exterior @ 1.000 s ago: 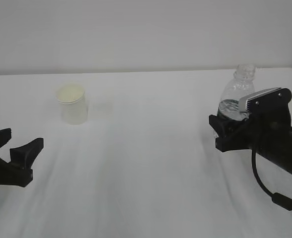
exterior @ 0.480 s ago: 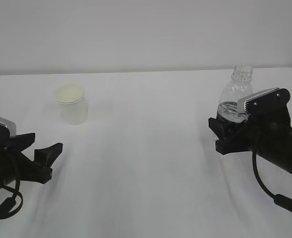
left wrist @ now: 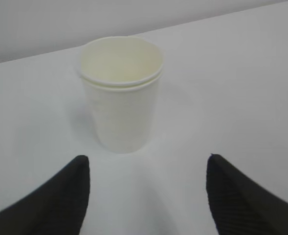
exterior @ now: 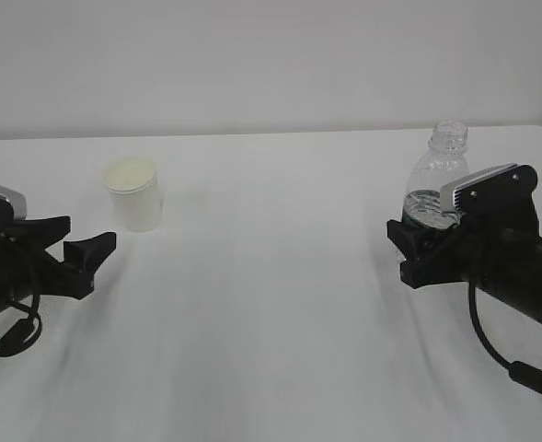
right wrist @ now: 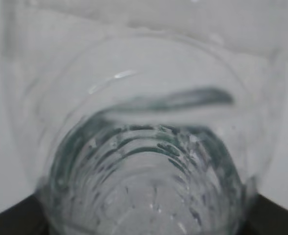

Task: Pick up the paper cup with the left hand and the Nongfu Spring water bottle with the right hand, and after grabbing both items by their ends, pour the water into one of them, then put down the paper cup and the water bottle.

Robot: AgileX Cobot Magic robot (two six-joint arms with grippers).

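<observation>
- Left pincer spread wide, empty — paper cup upright just beyond, near desk left edge.
- Right pincer grasping water bottle low — upright, toward right edge.

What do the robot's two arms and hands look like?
Both are black. The left hand has two chunky pointed fingers and a looping black cable. The right hand has a grey-silver block on top and a black cable hanging below.

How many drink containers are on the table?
2: the paper cup stands at left, ahead of the left gripper; the water bottle stands at right.
</observation>
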